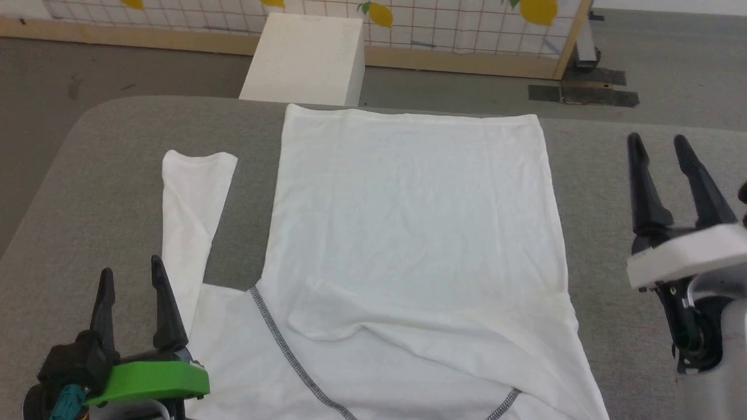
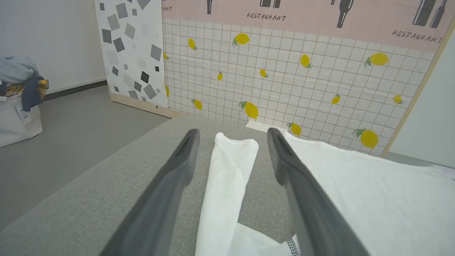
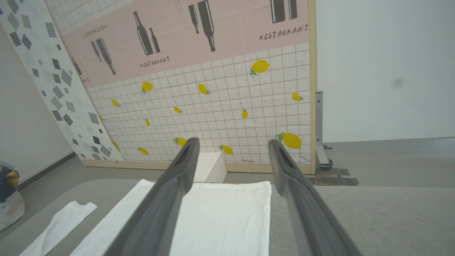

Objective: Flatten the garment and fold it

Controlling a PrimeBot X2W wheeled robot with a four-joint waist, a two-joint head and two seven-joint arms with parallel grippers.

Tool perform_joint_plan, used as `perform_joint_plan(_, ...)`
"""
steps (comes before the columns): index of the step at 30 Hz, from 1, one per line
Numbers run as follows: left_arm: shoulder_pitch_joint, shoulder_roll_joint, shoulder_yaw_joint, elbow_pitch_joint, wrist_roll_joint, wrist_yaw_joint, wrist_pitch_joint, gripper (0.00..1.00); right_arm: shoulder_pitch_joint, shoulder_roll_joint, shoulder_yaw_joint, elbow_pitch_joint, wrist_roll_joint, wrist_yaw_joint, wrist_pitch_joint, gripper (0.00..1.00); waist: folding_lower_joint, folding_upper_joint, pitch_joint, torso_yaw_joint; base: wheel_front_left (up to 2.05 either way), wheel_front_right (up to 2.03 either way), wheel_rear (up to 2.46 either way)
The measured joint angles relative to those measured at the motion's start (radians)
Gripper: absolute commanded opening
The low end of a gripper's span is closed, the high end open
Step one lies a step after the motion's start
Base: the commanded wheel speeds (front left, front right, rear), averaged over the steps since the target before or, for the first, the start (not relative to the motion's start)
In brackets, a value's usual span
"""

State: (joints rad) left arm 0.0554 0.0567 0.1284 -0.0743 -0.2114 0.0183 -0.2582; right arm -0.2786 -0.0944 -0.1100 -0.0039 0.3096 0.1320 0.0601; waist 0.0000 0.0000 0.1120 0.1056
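The white garment lies spread on the grey table, body reaching to the far edge, one sleeve stretched out at its left. The right side is folded inward over the body, and dark zigzag stitching runs along the near seam. My left gripper hovers open at the near left, just beside the sleeve's near end; the sleeve shows between its fingers. Open as well, my right gripper stands off the garment's right edge, above bare table. The garment shows to its left.
A rigid white box stands on the floor behind the table's far edge, before a lemon-patterned partition. In the left wrist view a white bag of clothes sits on the floor at the left. Bare table lies on both sides of the garment.
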Motion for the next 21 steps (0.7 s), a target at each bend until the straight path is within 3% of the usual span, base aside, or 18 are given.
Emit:
perform_joint_plan(6, -0.003, 0.001, -0.002, 0.038, -0.001, -0.009, 0.000, 1.00, 0.150, 0.035, -0.098, -0.022, -0.078, 0.000, -0.091, 1.00, 0.0000, 0.0000, -0.014, -0.053, 0.00, 0.00, 0.00)
perform_joint_plan(12, -0.081, 0.023, -0.016, 0.095, -0.014, -0.037, 0.026, 1.00, 0.208, 0.042, -0.119, -0.016, -0.034, 0.000, -0.137, 1.00, 0.0001, 0.0000, -0.005, -0.080, 0.00, 0.00, 0.00)
perform_joint_plan(16, -0.231, 0.083, -0.007, 0.177, -0.047, -0.067, 0.110, 1.00, 0.208, 0.042, -0.133, -0.023, -0.007, 0.000, -0.155, 1.00, 0.0000, 0.0000, 0.026, -0.081, 0.00, 0.00, 0.00)
perform_joint_plan(21, -0.477, 0.223, 0.012, 0.317, -0.071, -0.087, 0.300, 1.00, 0.172, 0.044, -0.146, -0.054, -0.009, 0.000, -0.142, 1.00, 0.0000, 0.0000, 0.095, -0.077, 0.00, 0.00, 0.00)
